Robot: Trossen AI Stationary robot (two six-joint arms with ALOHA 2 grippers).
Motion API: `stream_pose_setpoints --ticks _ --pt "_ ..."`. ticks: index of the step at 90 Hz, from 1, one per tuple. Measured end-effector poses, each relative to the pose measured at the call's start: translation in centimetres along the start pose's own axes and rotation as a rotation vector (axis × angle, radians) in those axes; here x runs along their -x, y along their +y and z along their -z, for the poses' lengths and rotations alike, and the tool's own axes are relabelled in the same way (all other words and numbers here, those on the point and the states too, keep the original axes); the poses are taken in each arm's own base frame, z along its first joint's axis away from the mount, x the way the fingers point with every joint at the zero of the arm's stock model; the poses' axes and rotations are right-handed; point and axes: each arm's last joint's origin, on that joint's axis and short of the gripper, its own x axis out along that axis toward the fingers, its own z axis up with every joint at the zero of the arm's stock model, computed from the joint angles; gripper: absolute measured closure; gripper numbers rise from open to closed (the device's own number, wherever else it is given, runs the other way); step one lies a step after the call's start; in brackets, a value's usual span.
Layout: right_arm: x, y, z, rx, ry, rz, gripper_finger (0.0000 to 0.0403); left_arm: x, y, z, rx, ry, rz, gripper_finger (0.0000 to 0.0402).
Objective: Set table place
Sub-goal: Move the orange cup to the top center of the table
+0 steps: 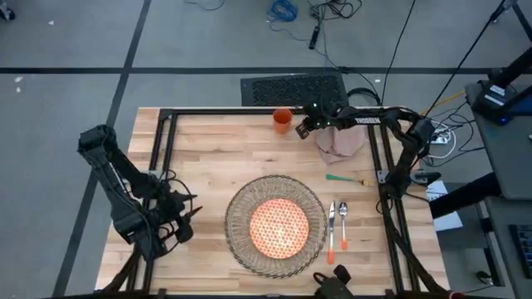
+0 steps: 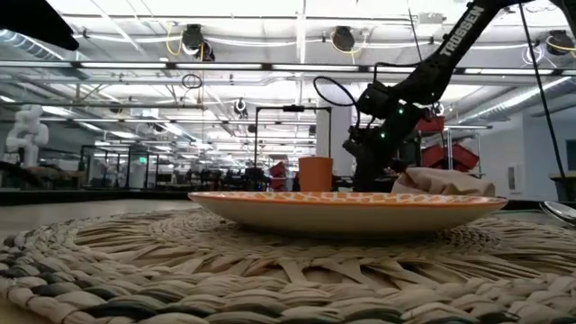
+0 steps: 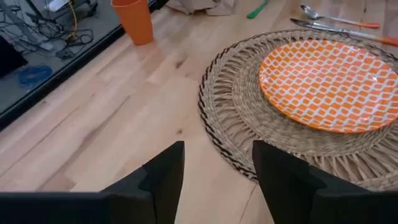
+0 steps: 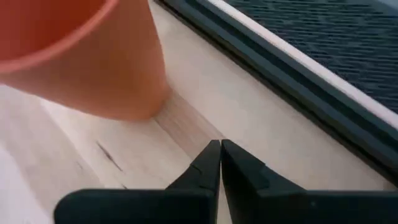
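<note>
Reaching toward the far edge of the table [image 1: 208,158], your right gripper [image 4: 220,163] is clenched on nothing, its two dark fingertips pressed tip to tip just above the bare wood. Ahead and to the left of those tips, close but not touching, stands the small orange cup [image 4: 81,56], upright on the boards. In the high view you see the same gripper [image 1: 302,129] just beside the cup [image 1: 283,120], with the beige napkin [image 1: 341,143] lying crumpled on its other side, partly under the arm. In the low view the gripper [image 2: 367,171] hangs between cup [image 2: 315,173] and napkin [image 2: 445,182].

Farther from this gripper, toward the near edge, you find the green-handled piece of cutlery [image 1: 345,177] lying crosswise, then a knife [image 1: 331,226] and a spoon [image 1: 342,223] with orange handles, side by side just beside the woven placemat [image 1: 241,208]. The orange-patterned plate [image 1: 279,226] sits centred on that placemat.

Your left gripper [image 3: 217,180] waits well apart from all of this, at the near left of the table, its fingers spread with nothing between them. Ahead of it lie the placemat [image 3: 224,118] and plate [image 3: 329,84]; beyond them the cup [image 3: 134,20] stands near the table's far edge
</note>
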Motion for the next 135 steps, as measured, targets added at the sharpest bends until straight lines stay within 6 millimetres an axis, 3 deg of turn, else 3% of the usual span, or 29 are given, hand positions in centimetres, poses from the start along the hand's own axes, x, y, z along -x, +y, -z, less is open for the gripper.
stream_pose_setpoints --ticks 56,79,135 --pt "-3.1 -0.1 -0.3 -0.249 -0.135 -0.141 0.0403 -0.3 0.0 -0.2 -0.017 0.004 -0.015 0.0226" --pt "-3.1 0.2 -0.8 -0.302 -0.173 -0.188 0.0403 -0.3 0.0 -0.2 -0.021 0.005 -0.015 0.0226" --pt "-3.2 2.9 -0.8 -0.340 -0.198 -0.233 0.0403 -0.3 0.0 -0.2 -0.008 0.006 -0.009 0.0226"
